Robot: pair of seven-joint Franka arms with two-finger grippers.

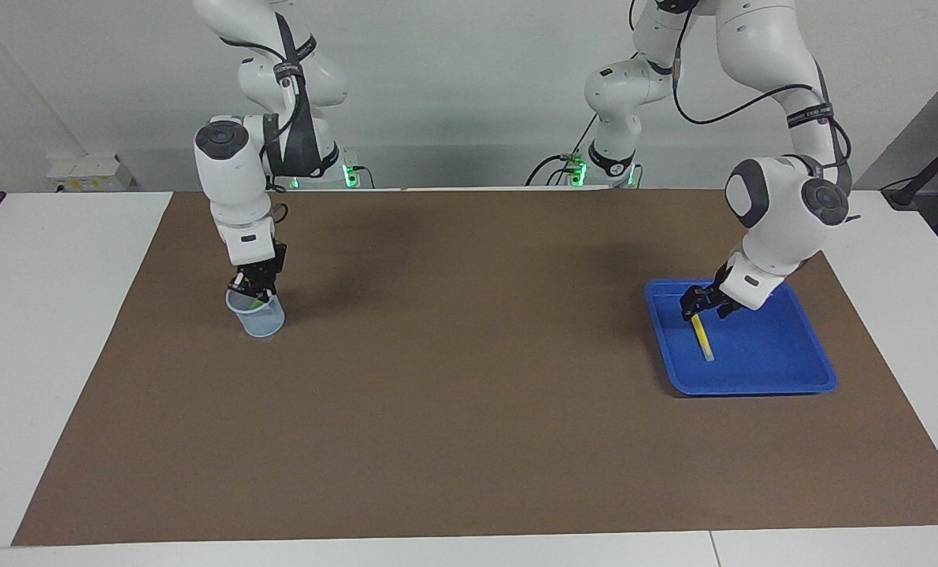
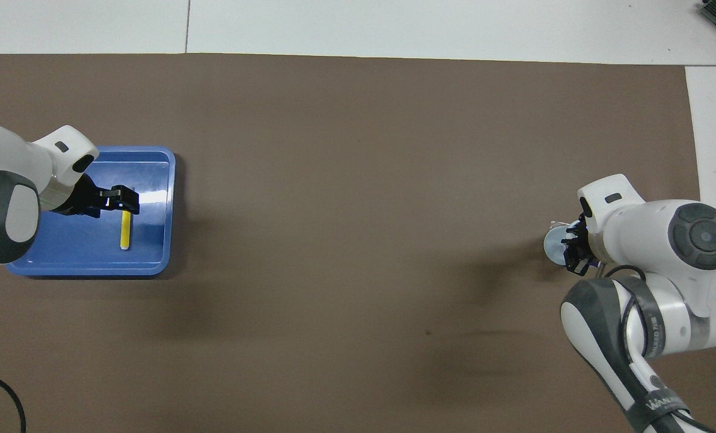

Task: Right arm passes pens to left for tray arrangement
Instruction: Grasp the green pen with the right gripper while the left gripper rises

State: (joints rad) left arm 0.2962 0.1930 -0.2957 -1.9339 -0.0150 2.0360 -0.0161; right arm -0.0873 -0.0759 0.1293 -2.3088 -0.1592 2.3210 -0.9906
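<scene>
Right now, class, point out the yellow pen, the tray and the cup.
yellow pen [image 1: 702, 337], facing view, mid-barrel.
tray [image 1: 776, 383], facing view, rim farthest from the robots.
cup [image 1: 264, 321], facing view, side wall.

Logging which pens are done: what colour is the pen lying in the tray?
Yellow, with a whitish end. The pen shows best in the overhead view, lying flat in the blue tray.
</scene>
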